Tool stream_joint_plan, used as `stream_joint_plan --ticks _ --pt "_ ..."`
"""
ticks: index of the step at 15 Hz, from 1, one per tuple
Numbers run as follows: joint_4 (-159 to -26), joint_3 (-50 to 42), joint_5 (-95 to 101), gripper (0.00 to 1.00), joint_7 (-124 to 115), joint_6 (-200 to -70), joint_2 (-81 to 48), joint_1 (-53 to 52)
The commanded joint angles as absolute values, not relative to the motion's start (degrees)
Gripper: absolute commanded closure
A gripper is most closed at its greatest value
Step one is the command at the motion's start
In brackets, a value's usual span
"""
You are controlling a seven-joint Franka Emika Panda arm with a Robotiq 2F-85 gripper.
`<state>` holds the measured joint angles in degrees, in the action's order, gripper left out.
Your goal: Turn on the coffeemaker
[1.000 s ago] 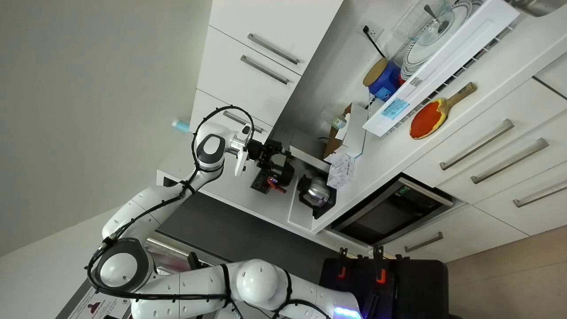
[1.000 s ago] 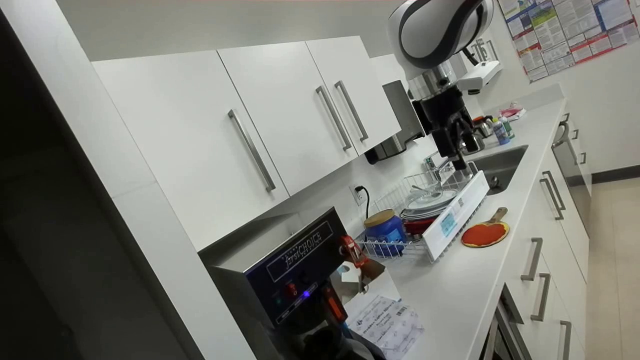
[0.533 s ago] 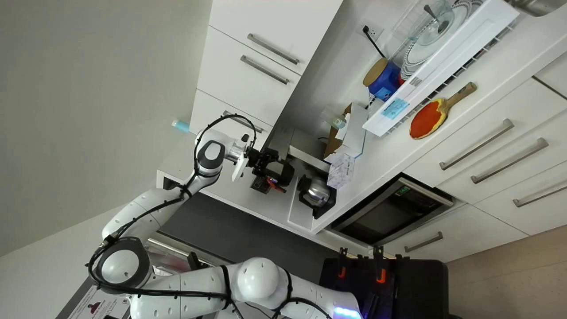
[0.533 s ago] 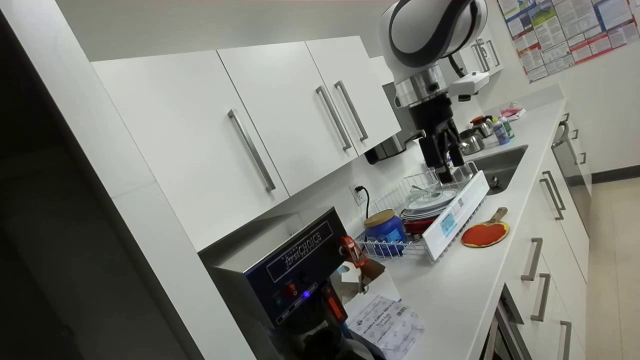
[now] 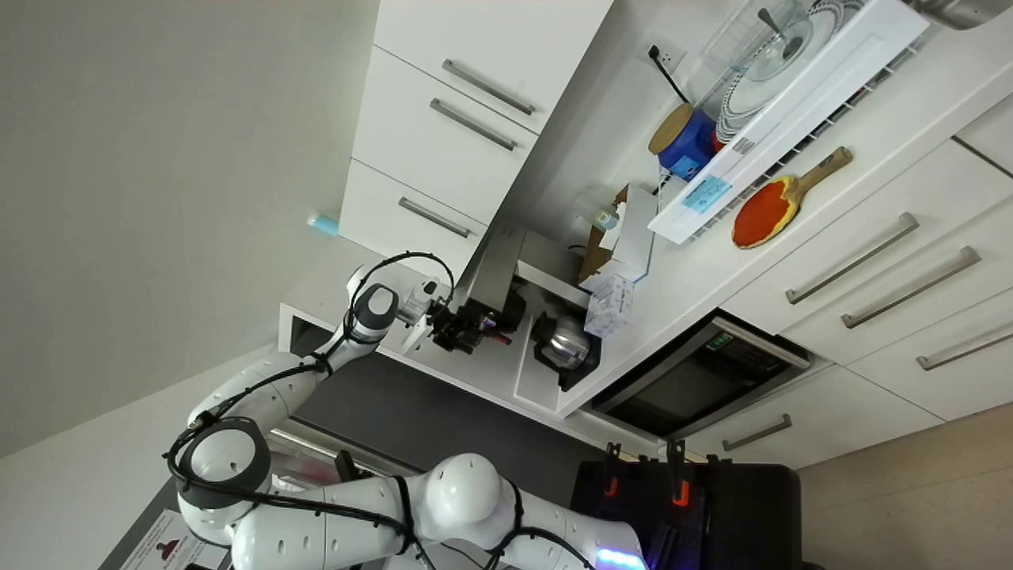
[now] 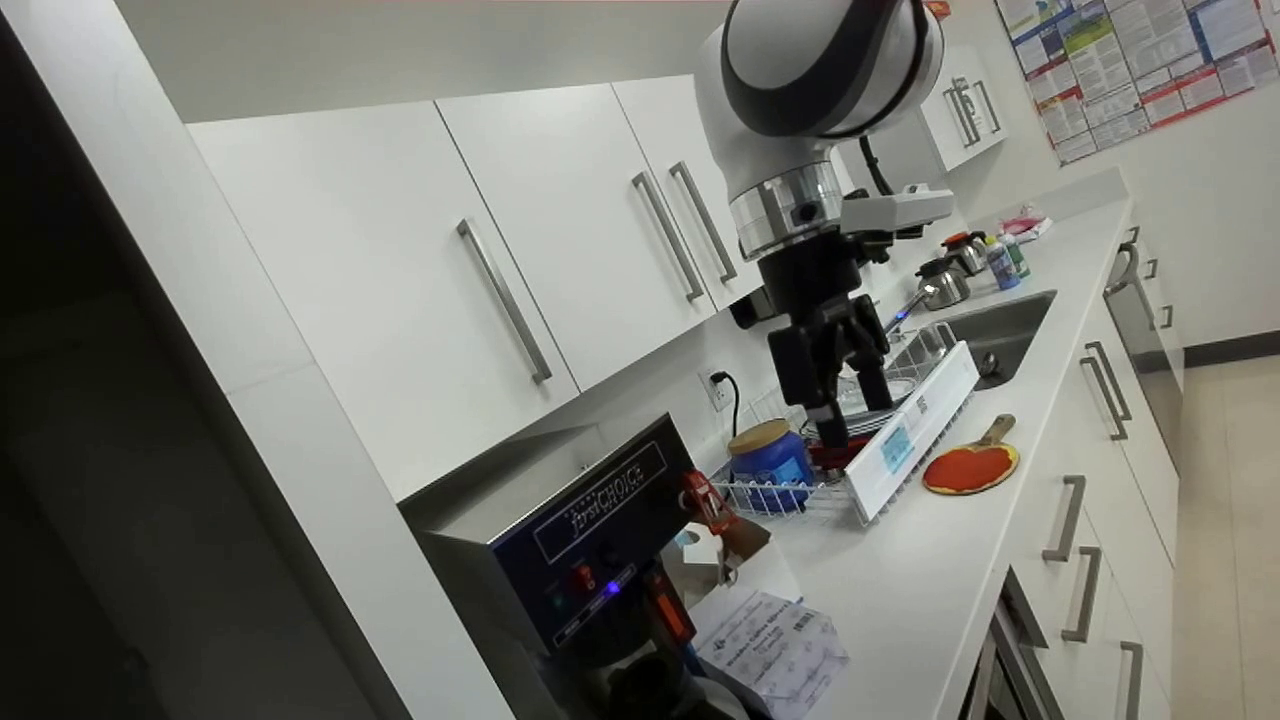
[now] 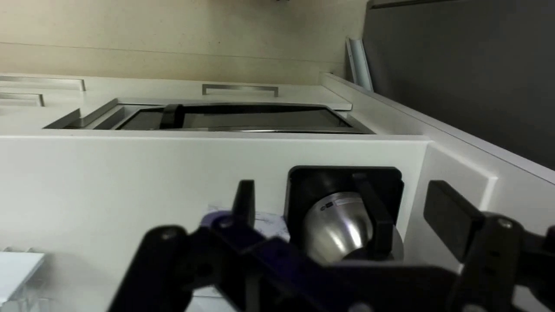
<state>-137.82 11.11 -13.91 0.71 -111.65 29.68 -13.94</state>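
The coffeemaker [image 6: 605,540] stands at lower left in an exterior view, its dark front panel carrying a red switch [image 6: 583,578] and a lit blue light [image 6: 613,588]. Its grey steel body [image 5: 500,273] also shows in an exterior view. The steel pot [image 7: 338,227] sits on the black base [image 7: 299,184] in the wrist view, partly covered by the gripper; the switch panel does not show there. My gripper [image 6: 853,410] is open and empty, fingers pointing down. In an exterior view it [image 5: 459,332] overlaps the front panel; I cannot tell its distance from it.
A white printed box [image 6: 775,645] lies beside the coffeemaker. Farther along the counter stand a blue jar [image 6: 772,468] and a dish rack [image 6: 905,435], with a red paddle [image 6: 970,470] alongside. Cabinets [image 6: 330,260] hang above. The built-in oven [image 5: 700,376] is below the counter.
My gripper has moved left and down in both exterior views, now over the front panel in the picture. Its two fingers now show clearly apart. The coffeemaker and pot have not moved.
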Motion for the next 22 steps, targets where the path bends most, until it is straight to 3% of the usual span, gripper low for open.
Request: stream_joint_plan --ticks 1,10,11,13,21,22 --pt "-135.7 14.53 -16.18 0.0 -3.62 -114.42 26.16 -15.74" --pt "-135.89 15.71 -15.9 0.0 -3.13 -117.07 25.04 -16.76" --pt "-135.66 16.23 -16.17 0.25 -4.38 -117.89 25.07 -16.93" --pt "-135.67 16.76 -16.98 0.34 -5.07 -119.13 25.44 -17.62" --pt "-135.63 21.53 -19.42 0.97 -13.91 -123.06 26.07 -19.99" --pt "-135.51 22.48 -18.84 1.0 -15.5 -124.56 25.69 -19.9"
